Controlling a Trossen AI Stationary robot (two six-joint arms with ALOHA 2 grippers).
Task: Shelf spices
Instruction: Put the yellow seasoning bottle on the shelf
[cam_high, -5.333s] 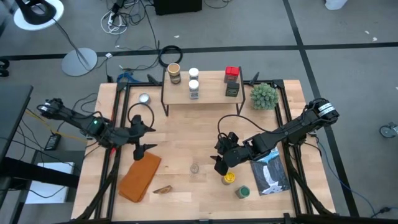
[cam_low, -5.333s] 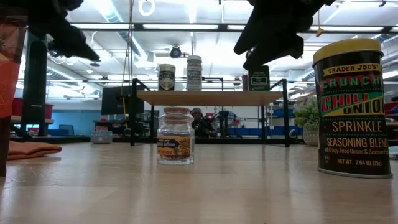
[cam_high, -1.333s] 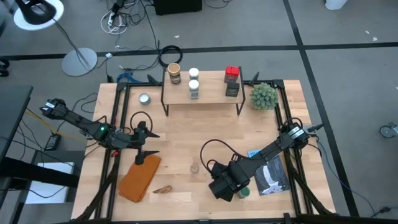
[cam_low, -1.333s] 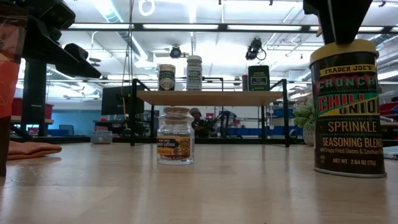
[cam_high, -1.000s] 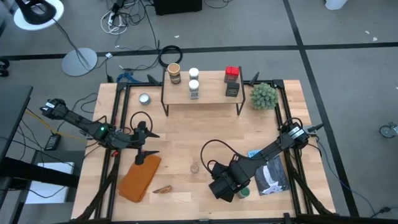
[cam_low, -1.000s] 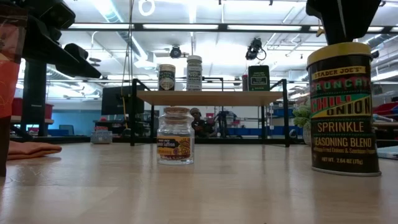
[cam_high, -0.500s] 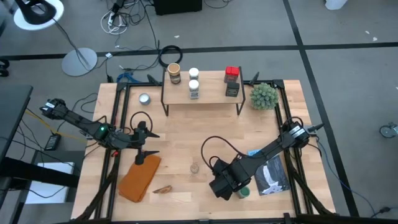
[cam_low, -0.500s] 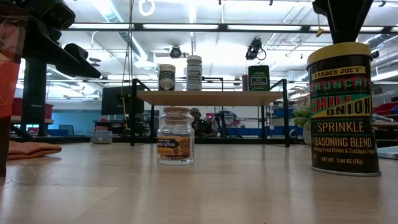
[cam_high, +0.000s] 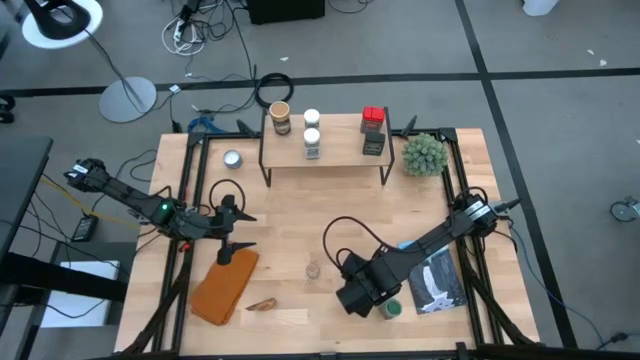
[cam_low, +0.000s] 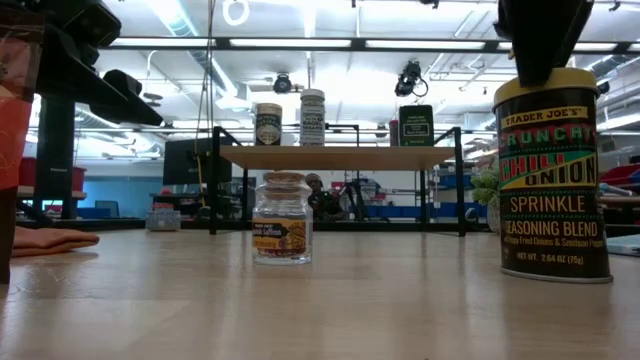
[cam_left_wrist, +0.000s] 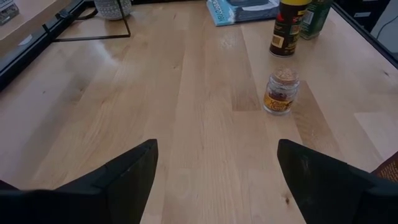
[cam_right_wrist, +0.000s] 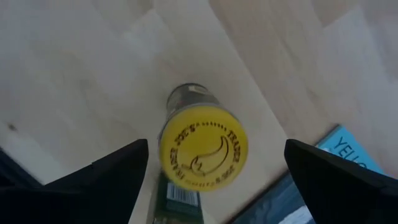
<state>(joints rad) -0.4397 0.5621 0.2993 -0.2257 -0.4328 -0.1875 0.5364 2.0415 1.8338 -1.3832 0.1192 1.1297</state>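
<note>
Bright, even overhead light from ceiling strip lamps (cam_low: 300, 43), which blow out a bit in low view; shadows on the counter (cam_high: 300, 230) are soft & faint. Right wrist view is soft w/ blur on the yellow lid (cam_right_wrist: 203, 147) & counter grain. Left wrist view shows mild glare on wood, dark out-of-focus jaws.

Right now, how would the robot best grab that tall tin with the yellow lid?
Probably from straight above, jaws closing on opposite sides just below the lid. The yellow-lidded tin stands upright and round on the table, and the right gripper already hangs open over it.
</note>
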